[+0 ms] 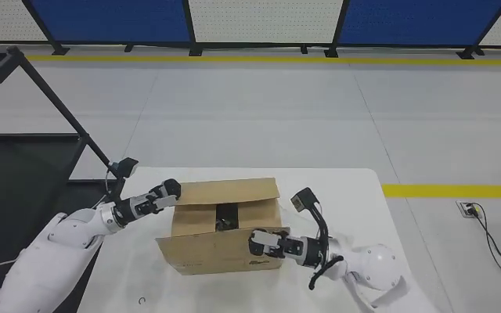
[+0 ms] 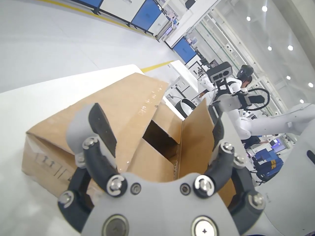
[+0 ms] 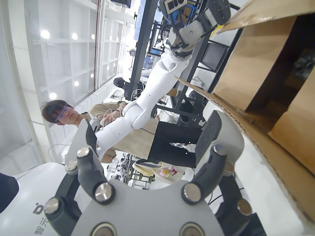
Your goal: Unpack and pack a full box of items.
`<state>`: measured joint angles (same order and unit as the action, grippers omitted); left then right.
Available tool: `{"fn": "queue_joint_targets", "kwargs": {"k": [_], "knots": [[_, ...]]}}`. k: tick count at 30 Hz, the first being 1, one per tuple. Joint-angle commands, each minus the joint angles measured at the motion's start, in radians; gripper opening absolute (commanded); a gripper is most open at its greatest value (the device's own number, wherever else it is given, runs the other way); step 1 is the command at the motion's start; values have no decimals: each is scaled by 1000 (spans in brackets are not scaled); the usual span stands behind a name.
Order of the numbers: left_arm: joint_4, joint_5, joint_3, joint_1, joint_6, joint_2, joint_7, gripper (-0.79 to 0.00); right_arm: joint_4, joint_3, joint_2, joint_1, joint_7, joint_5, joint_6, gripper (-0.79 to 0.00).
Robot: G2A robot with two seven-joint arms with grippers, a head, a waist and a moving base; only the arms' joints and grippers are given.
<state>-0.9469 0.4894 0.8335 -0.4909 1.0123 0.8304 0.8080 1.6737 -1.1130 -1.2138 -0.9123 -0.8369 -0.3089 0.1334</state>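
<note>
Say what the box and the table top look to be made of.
Box: brown corrugated cardboard, matte; the fluted layer shows along a flap's cut edge. Table: smooth, plain white top; perhaps laminate or painted board, the look leaves it open.

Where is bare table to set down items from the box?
Bare table lies right of the box, out to the table's edge, and left of it near the front. Crowded: the box's front flap at the right gripper, its far left corner at the left gripper.
</note>
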Motion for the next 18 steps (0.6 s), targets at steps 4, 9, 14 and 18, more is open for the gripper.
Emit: {"fn": "queue_joint_targets", "kwargs": {"k": [4,9,14,18], "knots": [[3,25,-18,-2,0,-12,0,0,-110,54,-21,79,77,-2,23,0],[0,43,-36,-8,0,-27,0,0,-225,100,-42,151,114,-11,48,0],[-4,55,-53,-11,0,-42,0,0,-312,135,-61,202,140,-24,70,0],[-2,58,-70,-7,0,-52,0,0,-350,168,-75,237,165,5,68,0]]}}
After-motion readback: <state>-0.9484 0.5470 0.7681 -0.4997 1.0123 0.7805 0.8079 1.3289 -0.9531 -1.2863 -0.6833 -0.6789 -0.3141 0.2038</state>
